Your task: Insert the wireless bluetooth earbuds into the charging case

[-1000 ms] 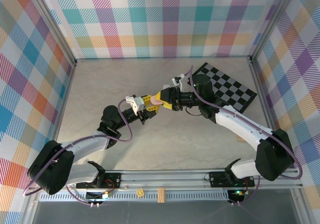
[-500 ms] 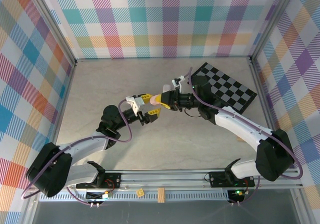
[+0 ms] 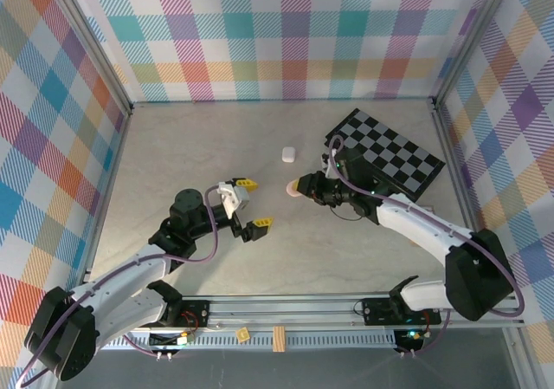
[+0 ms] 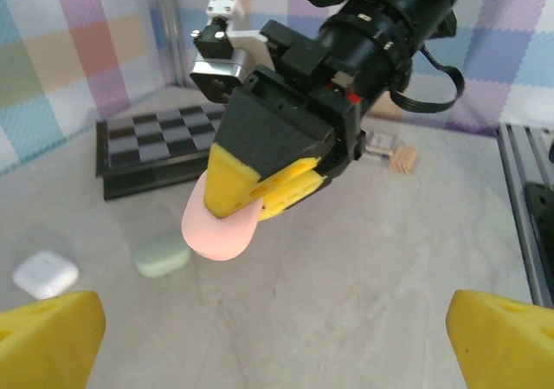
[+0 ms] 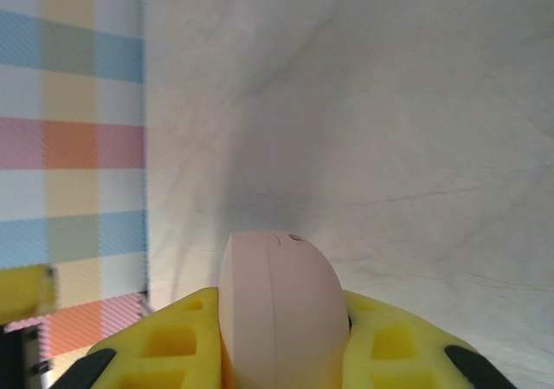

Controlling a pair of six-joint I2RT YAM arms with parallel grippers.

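My right gripper (image 3: 302, 185) is shut on a pink pebble-like charging case (image 3: 293, 187), held above the table near the middle. In the right wrist view the case (image 5: 281, 307) sits clamped between the yellow fingers (image 5: 398, 341), its lid seam closed. My left gripper (image 3: 253, 204) stands wide open to the case's near left, with nothing between its fingers. The left wrist view looks straight at the right gripper (image 4: 260, 185) and the pink case (image 4: 221, 229). The earbuds are out of view.
A white case (image 3: 288, 153) lies on the table beyond the grippers, and the left wrist view shows it (image 4: 45, 273) beside a mint green case (image 4: 162, 256). A black checkerboard (image 3: 389, 151) lies at the back right. Plaid walls enclose the table.
My left gripper, which met the pink case a second ago, has opened and drawn back toward the near left. The right gripper took the case and moved slightly nearer, uncovering the white case.
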